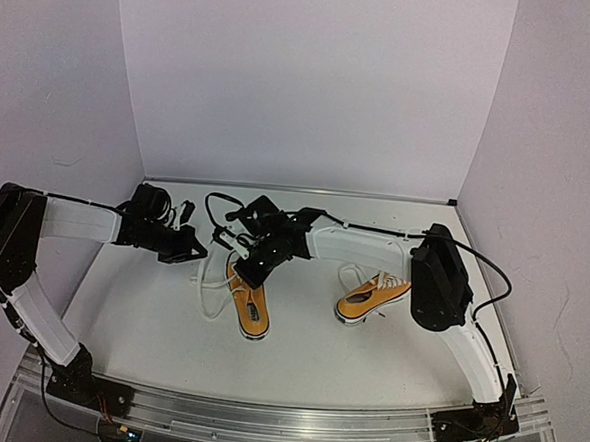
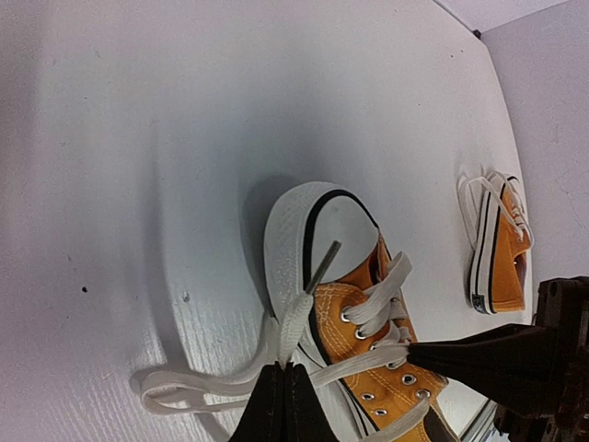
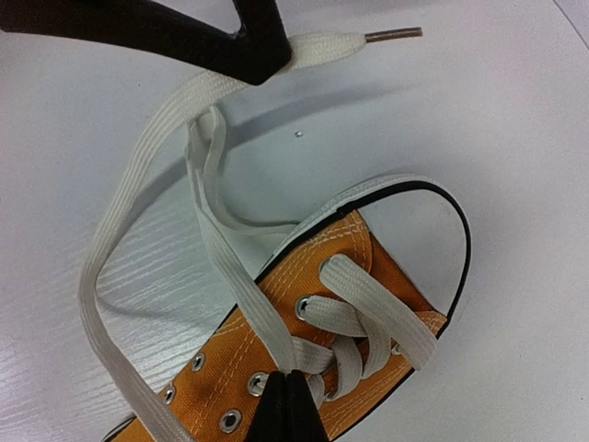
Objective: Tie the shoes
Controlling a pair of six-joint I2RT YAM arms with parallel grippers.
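Note:
Two orange-yellow shoes with white laces lie on the table: one shoe (image 1: 251,304) in the middle, the other shoe (image 1: 372,298) to its right. My left gripper (image 1: 197,252) is shut on the free end of the middle shoe's lace (image 2: 296,322), just below its aglet, left of the toe cap. My right gripper (image 1: 248,268) is shut on the lace (image 3: 241,285) where it crosses the upper eyelets of that shoe (image 3: 304,258). In the right wrist view the left gripper's fingers (image 3: 248,37) hold the lace end slack above the table. A slack loop of lace (image 1: 208,294) lies left of the shoe.
The second shoe (image 2: 502,249) sits on its sole with loose laces, apart from both grippers. White walls close in the back and both sides of the table (image 1: 306,362). The right arm (image 1: 442,280) reaches across above the second shoe.

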